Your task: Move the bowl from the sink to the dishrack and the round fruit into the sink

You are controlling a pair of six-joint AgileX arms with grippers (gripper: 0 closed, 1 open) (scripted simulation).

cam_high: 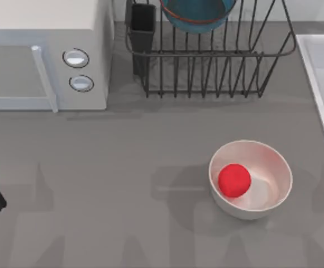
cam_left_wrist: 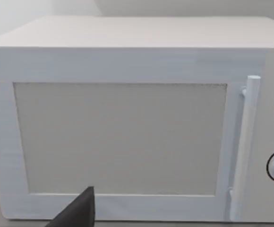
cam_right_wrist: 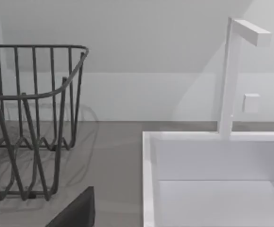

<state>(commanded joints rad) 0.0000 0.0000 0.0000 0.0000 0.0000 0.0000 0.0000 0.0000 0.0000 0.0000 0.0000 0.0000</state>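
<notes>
Round fruit (cam_high: 234, 180) inside white bowl (cam_high: 274, 192)

A grey countertop (cam_high: 123, 167) spans the scene, carrying soft blurred shadows. A white microwave (cam_high: 44, 53) stands at its back left, with a vertical bar handle (cam_high: 44, 78) and two round knobs (cam_high: 76, 58) beside the door. Behind the counter rises a plain pale wall (cam_right_wrist: 141, 61). A white faucet (cam_right_wrist: 231, 75) stands against it.
</notes>
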